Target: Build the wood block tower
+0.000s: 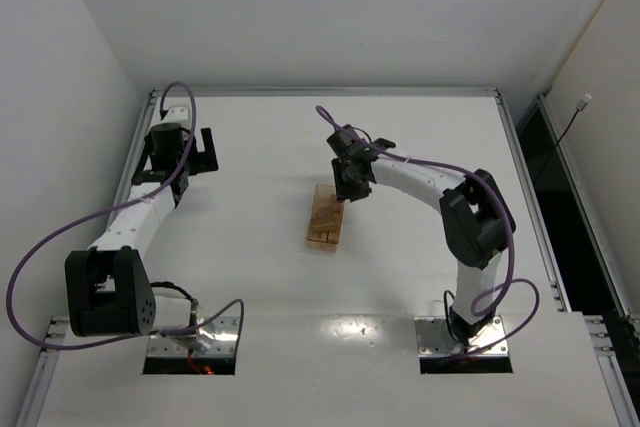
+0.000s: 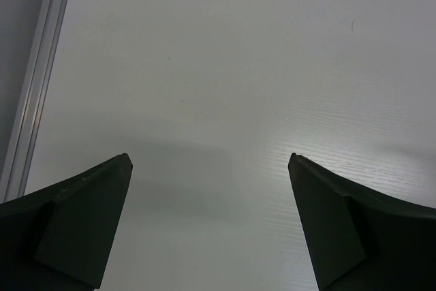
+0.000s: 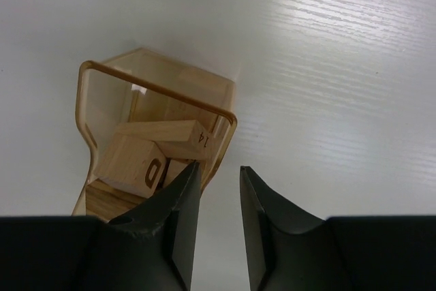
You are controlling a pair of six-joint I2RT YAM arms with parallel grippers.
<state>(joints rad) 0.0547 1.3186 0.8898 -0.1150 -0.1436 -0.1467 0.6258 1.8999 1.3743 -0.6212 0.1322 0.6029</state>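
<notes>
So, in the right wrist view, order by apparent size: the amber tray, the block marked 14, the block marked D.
1. amber tray, clearly largest.
2. block marked 14 and block marked D: look alike, both partly hidden, unranked.

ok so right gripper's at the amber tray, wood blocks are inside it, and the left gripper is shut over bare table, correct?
Not quite: the left gripper is open, its fingers wide apart over the bare table, as the left wrist view shows. The rest holds: the right gripper is at the amber tray, and the wood blocks lie inside it.
</notes>
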